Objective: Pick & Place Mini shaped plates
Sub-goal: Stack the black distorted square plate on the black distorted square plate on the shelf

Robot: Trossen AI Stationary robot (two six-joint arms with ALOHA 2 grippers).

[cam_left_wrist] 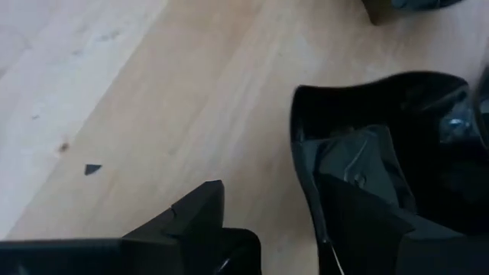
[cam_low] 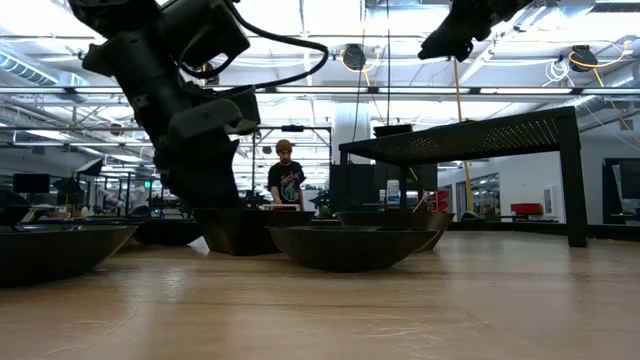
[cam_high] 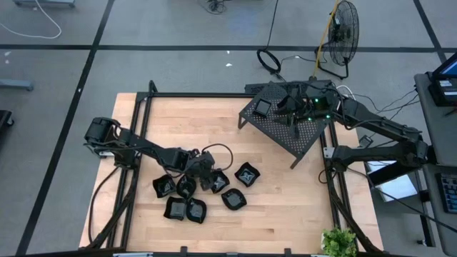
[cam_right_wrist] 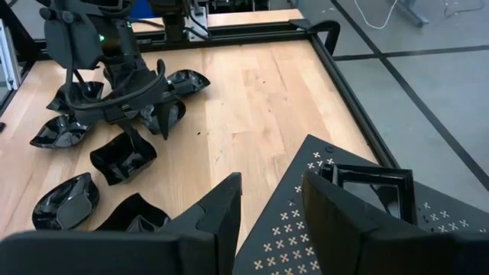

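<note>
Several glossy black mini plates (cam_high: 196, 193) lie clustered on the wooden table, near its middle front. My left gripper (cam_high: 207, 171) is down among them, open. In the left wrist view (cam_left_wrist: 267, 191) one finger stands inside a dish (cam_left_wrist: 367, 122) and the other outside it. One square plate (cam_high: 263, 107) rests flat on the perforated rack (cam_high: 285, 128). My right gripper (cam_right_wrist: 271, 183) hovers open above the rack's top, beside that square plate (cam_right_wrist: 370, 187), touching nothing. My left gripper comes down from above with its fingers on either side of the dish's raised rim (cam_left_wrist: 299, 145), one finger (cam_left_wrist: 359, 221) inside the hollow and one (cam_left_wrist: 195, 218) outside. The dish sits on the table. Whether the fingers touch the rim, I cannot tell.
The black rack (cam_low: 470, 135) stands on legs at the table's far right. Other plates (cam_right_wrist: 122, 156) crowd close around the left gripper. Bare wood lies at the near right and far left. A potted plant (cam_high: 339, 243) sits off the near right corner; a person (cam_low: 288, 180) stands far behind.
</note>
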